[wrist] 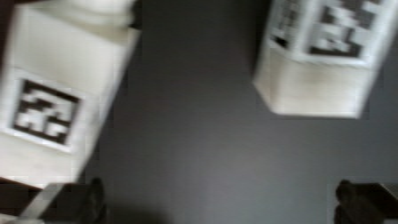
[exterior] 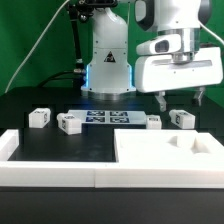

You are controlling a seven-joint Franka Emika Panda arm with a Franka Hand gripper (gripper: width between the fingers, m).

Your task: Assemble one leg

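Nearest the lens, at 5 o'clock in the exterior view: large flat white plastic tray-shaped part with raised rim (exterior: 135,150), untouched on the black table (exterior: 70,145). Behind it lie small white plastic rectangular legs with black-and-white square tags, all loose: two at 9 o'clock (exterior: 40,117), two at 3 o'clock (exterior: 182,118). Thin flat white marker board (exterior: 105,118) sits between the pairs.

White two-finger gripper (exterior: 182,100) hangs above the 3 o'clock pair, clear of them. Wrist view: dark fingertips (wrist: 71,200) spread wide, released, nothing between them. Both legs of that pair show (wrist: 63,95), apart, bare table between.

Step, as I judge it: approach for the pick, no leg grasped yet. Next move calls for choosing one leg, shifting sideways until it sits between the fingers, descending, then closing across its narrow faces.
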